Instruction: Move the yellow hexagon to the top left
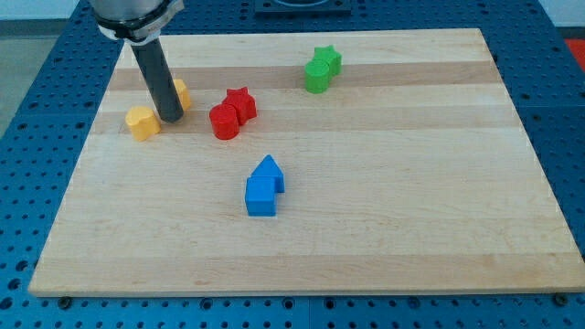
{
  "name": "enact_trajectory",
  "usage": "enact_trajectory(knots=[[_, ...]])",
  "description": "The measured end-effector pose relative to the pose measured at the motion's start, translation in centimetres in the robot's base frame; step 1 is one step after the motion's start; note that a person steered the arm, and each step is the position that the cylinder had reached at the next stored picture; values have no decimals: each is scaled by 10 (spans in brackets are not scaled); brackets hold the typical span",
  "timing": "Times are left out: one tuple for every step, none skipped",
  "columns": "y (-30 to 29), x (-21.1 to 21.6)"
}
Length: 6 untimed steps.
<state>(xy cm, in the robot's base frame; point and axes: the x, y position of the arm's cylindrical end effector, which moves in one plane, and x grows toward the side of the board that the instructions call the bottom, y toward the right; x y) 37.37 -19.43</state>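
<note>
A yellow block [142, 122] lies near the board's left edge, in the upper left part of the view. A second yellow block [181, 92] sits just up and right of it, mostly hidden behind the rod; I cannot tell which of the two is the hexagon. My tip [170, 118] rests on the board between the two yellow blocks, just right of the lower one and touching or nearly touching the upper one.
A red star [241, 102] and a red cylinder [223, 122] sit together right of my tip. A green star [327, 58] and green block [316, 76] are at the top centre. Two blue blocks [264, 187] lie mid-board. The wooden board [411, 183] rests on a blue perforated table.
</note>
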Motion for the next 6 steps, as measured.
enact_trajectory(knots=[[-14,0],[-22,0],[-22,0],[-22,-1],[-22,-8],[-4,-10]])
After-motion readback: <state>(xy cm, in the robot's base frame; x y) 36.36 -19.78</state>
